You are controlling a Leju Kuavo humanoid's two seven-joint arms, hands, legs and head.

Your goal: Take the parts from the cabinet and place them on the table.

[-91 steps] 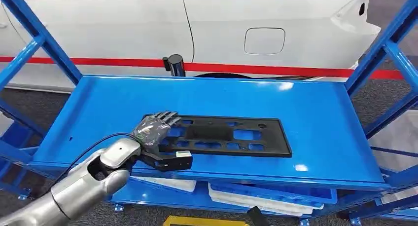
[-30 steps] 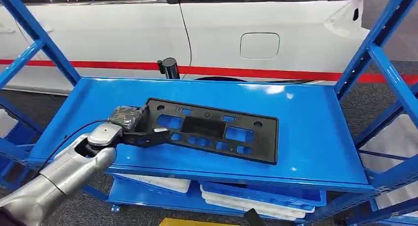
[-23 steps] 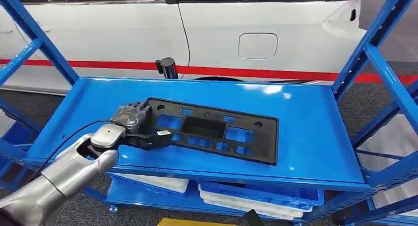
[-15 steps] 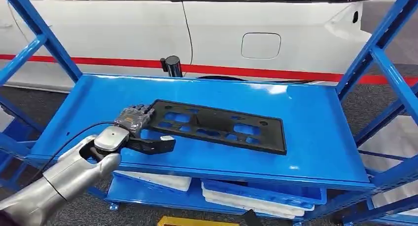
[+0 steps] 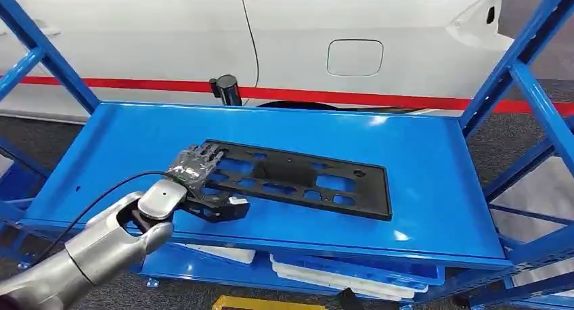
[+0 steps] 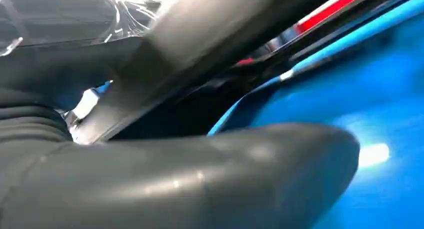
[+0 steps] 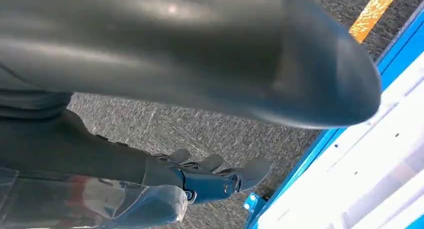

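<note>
Head view showed a blue shelf (image 5: 420,161) of the cabinet before a white car (image 5: 304,32), white trays (image 5: 318,273) lying on the shelf below, and the left robot hand (image 5: 196,178) grasping the left end of a flat black part (image 5: 304,178) on the shelf, while the right robot hand (image 7: 210,179) hung with fingers parted, holding nothing.
</note>
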